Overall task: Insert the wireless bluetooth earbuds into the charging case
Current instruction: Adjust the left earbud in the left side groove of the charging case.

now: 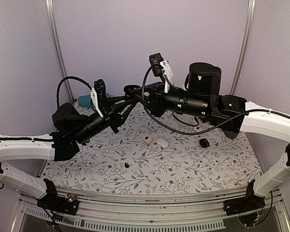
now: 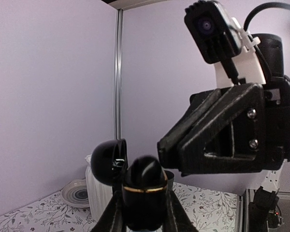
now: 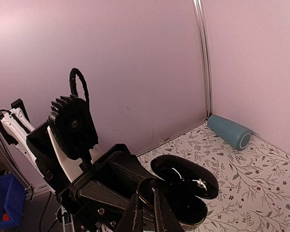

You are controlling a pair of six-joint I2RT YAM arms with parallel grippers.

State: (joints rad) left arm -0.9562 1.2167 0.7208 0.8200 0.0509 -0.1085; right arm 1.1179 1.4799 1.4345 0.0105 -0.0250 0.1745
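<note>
The black charging case [image 2: 145, 198] is held in the air at the back, lid [image 2: 108, 162] hinged open. My left gripper [image 2: 145, 205] is shut on its gold-rimmed base. My right gripper [image 3: 153, 189] meets it from the right, fingers [image 2: 217, 133] closed to a narrow gap at the base's rim [image 3: 183, 210]. A small dark rounded earbud [image 2: 145, 169] sits at their tips, just above the rim. A second tiny black earbud [image 1: 127, 165] lies on the floral cloth. In the top view both grippers meet at the case [image 1: 131, 90].
Two white oval cases [image 1: 147, 138] [image 1: 162, 142] and a black oval lump [image 1: 203, 142] lie mid-table. A teal cup [image 1: 84, 101] lies on its side at the back left. A white vase [image 2: 97, 193] and a small plate [image 2: 77, 192] stand near the wall.
</note>
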